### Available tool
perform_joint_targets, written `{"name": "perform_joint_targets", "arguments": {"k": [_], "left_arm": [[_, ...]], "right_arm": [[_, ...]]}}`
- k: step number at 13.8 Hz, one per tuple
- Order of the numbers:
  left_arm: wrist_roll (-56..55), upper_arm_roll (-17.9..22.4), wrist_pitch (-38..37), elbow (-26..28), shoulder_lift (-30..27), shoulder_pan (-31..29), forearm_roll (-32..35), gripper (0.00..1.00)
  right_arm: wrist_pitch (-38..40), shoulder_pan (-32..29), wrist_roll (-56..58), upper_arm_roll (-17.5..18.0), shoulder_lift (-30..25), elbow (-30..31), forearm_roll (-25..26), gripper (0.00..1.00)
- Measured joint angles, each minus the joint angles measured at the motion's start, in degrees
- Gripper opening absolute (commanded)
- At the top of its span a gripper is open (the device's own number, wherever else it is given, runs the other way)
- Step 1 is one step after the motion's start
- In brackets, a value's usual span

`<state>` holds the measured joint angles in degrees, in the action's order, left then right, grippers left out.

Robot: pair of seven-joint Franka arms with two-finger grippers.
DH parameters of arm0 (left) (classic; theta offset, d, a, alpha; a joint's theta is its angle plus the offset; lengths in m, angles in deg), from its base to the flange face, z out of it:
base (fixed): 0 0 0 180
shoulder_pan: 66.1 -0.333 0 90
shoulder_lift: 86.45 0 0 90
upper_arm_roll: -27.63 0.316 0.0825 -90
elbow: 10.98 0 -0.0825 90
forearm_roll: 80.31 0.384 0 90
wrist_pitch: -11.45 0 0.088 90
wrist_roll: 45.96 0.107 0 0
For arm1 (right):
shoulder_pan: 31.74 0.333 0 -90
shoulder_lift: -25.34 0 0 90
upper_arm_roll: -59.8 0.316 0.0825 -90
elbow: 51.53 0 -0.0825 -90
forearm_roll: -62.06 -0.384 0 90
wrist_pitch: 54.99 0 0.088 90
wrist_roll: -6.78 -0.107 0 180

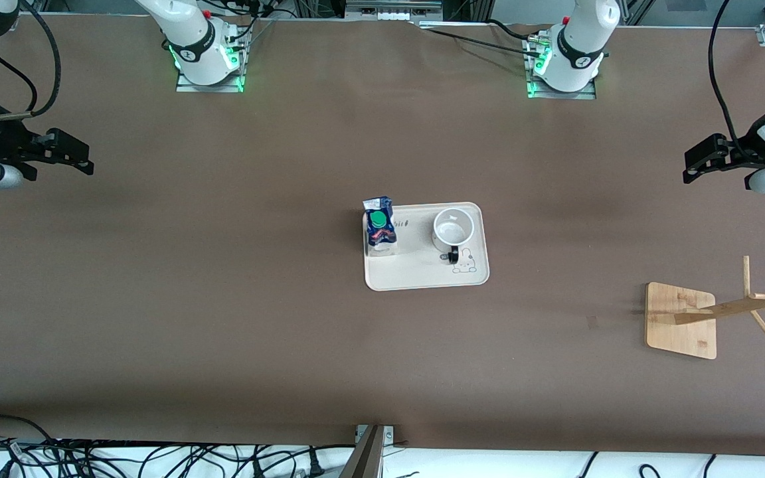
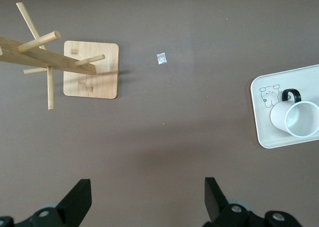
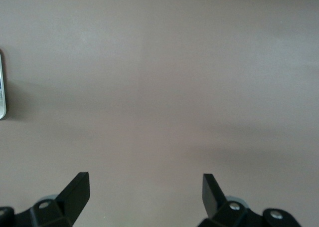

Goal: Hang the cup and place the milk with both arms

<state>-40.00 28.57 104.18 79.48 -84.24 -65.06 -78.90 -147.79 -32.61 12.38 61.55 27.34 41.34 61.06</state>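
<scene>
Nothing is being held yet, so I'm judging this as the very start: both arms are waiting at the worktop [image 1: 223,299] ends, w/ the approach step not yet begun.

The left gripper [image 1: 696,166] is hanging over bare worktop at the left arm's end, fingers [image 2: 79,197] spread wide & released, gripping nothing. The right gripper [image 1: 80,156] is hanging over the right arm's end, also spread & empty; its wrist view is showing mostly bare brown surface.

The cup [image 1: 453,230] and the milk [image 1: 380,227] are both sitting on the cream tray [image 1: 422,282] mid-worktop, well apart from both grippers. The milk is standing upright at the tray edge toward the right arm's end, long axis vertical, green cap facing up. The cup is sitting upright, mouth up, toward the left arm's end of the tray, w/ its black handle pointing toward the front camera.

The wooden rack [image 1: 681,318] is standing nearer the front camera than the tray, toward the left arm's end, pegs sticking out from a central post.

Next move, as I'm reading it: left arm needs to be reaching in for the cup, prob. by rim or handle, keeping the loop free for a peg; right arm needs to be coming at the milk from its own end, closing across the carton's narrow body. Milk's drop spot: can't tell.
</scene>
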Motion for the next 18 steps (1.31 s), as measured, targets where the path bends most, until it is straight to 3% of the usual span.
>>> {"name": "perform_joint_targets", "arguments": {"k": [13,18], "left_arm": [[0.0,-0.01,0.0,0.0,0.0,0.0,0.0,1.0],[-0.01,-0.01,0.0,0.0,0.09,-0.02,0.0,1.0]], "right_arm": [[-0.04,0.02,0.0,0.11,0.1,0.0,-0.04,1.0],[-0.05,0.61,0.04,0.62,2.63,-0.05,-0.07,1.0]]}}
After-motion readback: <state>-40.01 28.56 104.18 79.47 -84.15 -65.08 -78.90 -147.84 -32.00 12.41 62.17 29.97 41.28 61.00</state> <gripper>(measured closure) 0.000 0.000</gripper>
